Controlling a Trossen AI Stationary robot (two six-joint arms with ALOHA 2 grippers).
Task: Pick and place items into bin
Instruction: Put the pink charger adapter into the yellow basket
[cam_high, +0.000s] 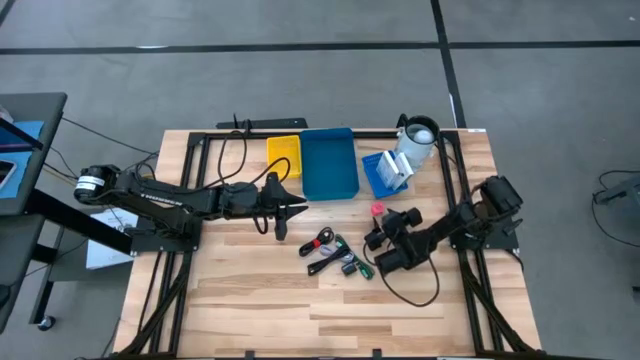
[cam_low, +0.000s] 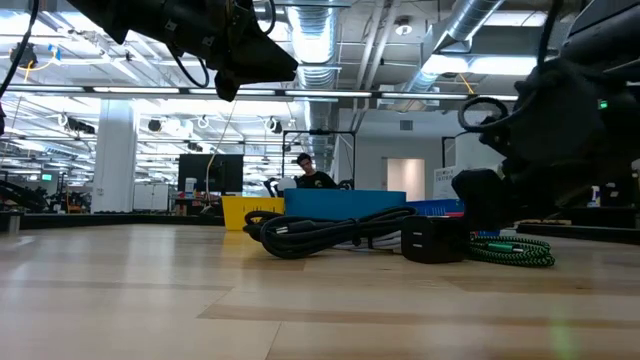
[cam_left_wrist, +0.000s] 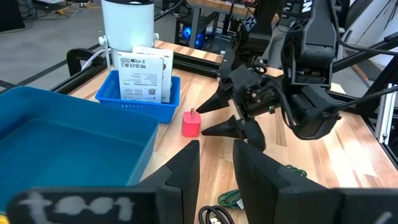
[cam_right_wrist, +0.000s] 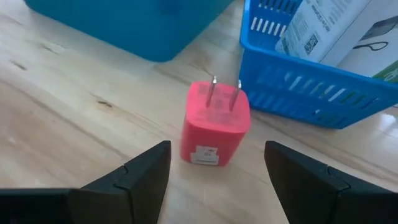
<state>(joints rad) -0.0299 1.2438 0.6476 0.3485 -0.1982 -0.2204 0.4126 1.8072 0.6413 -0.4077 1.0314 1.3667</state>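
Two white card packages (cam_left_wrist: 144, 76) stand upright in a small blue basket (cam_high: 383, 172) beside the white cup (cam_high: 418, 140). A red plug adapter (cam_right_wrist: 214, 123) stands on the table with its prongs pointing up. Black cables with green and red parts (cam_high: 335, 255) lie at mid-table. My right gripper (cam_right_wrist: 217, 171) is open and low, just short of the red adapter, one finger to each side, touching nothing. My left gripper (cam_left_wrist: 217, 165) is nearly closed and hangs above the table, near the large blue bin's (cam_high: 328, 163) front left corner.
A yellow bin (cam_high: 284, 152) sits left of the large blue bin at the table's far side. In the low view a black adapter (cam_low: 435, 240) and a green braided cable (cam_low: 510, 250) lie by the coiled black cable (cam_low: 330, 235). Bare wood spans the table's near half.
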